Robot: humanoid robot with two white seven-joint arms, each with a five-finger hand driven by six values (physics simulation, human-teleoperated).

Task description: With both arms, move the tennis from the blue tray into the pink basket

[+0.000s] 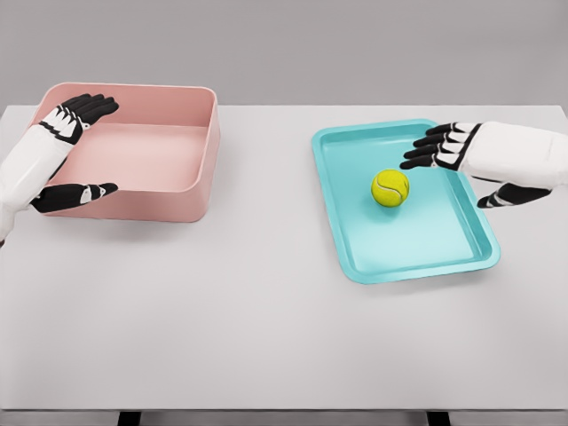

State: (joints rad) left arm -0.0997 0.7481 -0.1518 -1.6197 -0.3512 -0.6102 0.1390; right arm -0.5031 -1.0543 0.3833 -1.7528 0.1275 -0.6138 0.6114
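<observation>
The ball (390, 188) sits on the floor of the tray (417, 253), a little up and left of the tray's middle, free of every wall and touched by nothing. The right robot hand (466, 169) reaches in from the right edge over the tray's far right part, fingers (430, 151) stretched out leftward and loosely spread, thumb dropped low toward the near side, so it is open and has hold of nothing. The ball lies to the left of that hand and slightly toward the robot, just beside the fingertips but apart from them; whether the hand hangs above the ball's height or level with it cannot be told from this one view. Being round, the ball has no long axis and points no way that matters, so a grasp from any side should do. The tray itself runs long from far to near, turned a little off the edge of the surface (266, 337). The right hand is plainly the nearer one; the left robot hand (67, 155) is well apart on the other side, at the left end of the basket (191, 169), its fingers over the far left rim and its thumb at the near wall, the basket's corner lying between them; contact cannot be made out. The basket looks empty, so I judge the ball not yet picked up, and the coming move looks like a short shift left and toward the robot to bring palm and thumb around the ball
</observation>
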